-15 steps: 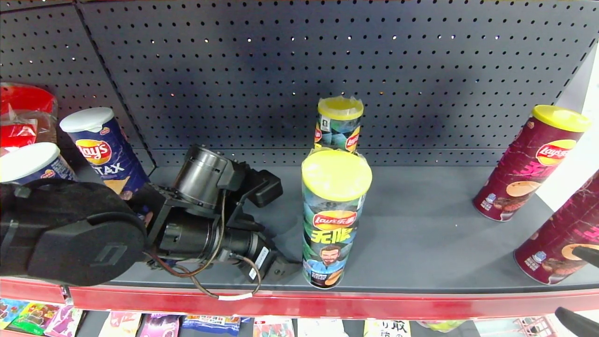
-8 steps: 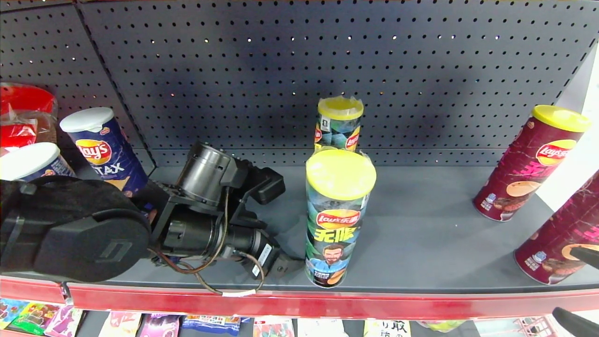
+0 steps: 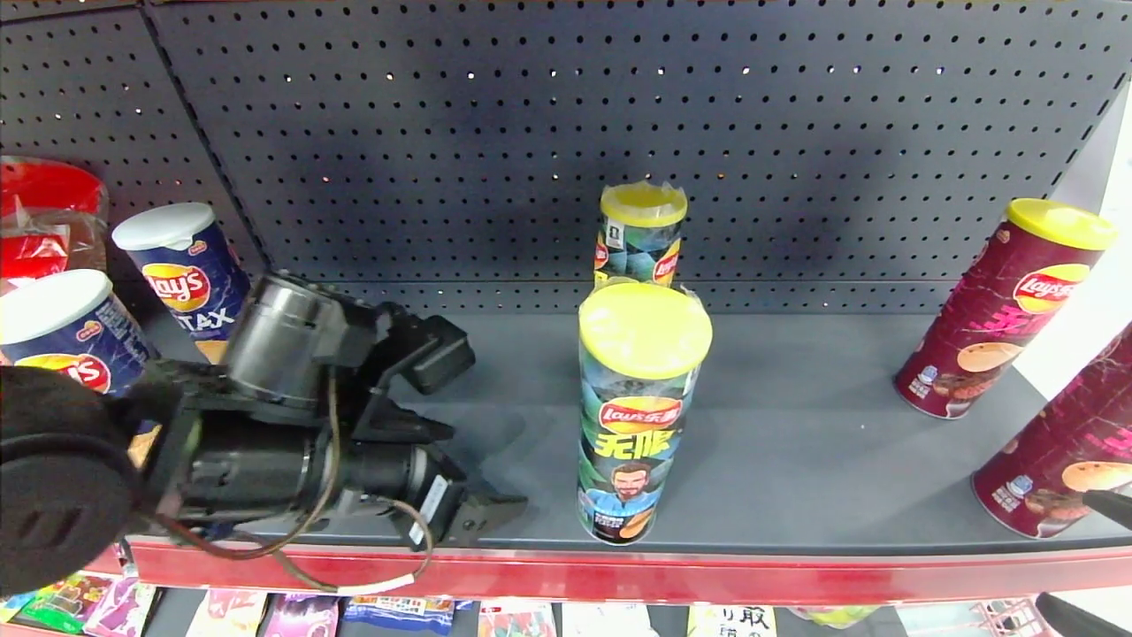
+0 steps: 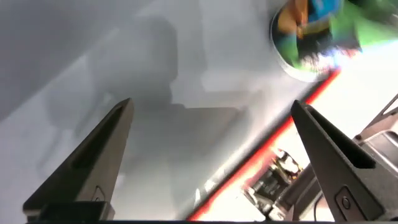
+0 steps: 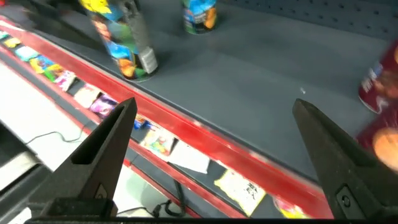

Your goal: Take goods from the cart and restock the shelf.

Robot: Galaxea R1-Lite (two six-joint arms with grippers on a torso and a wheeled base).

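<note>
Left gripper (image 4: 212, 104) sits at about 9 o'clock of the front yellow-lid can (image 3: 643, 416) on the shelf (image 3: 796, 460), fingers spread wide, empty. Right gripper (image 5: 216, 104) fingers wide too.

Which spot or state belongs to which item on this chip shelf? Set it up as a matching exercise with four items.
Items:
1. front green can
2. rear green can
3. maroon cans
4. left gripper

Places or states:
A. at the right end of the shelf
B. open, to the left of the front can, not touching it
C. upright, close to the red front edge
D. upright, back by the pegboard

Pairs: 1-C, 2-D, 3-A, 4-B
</note>
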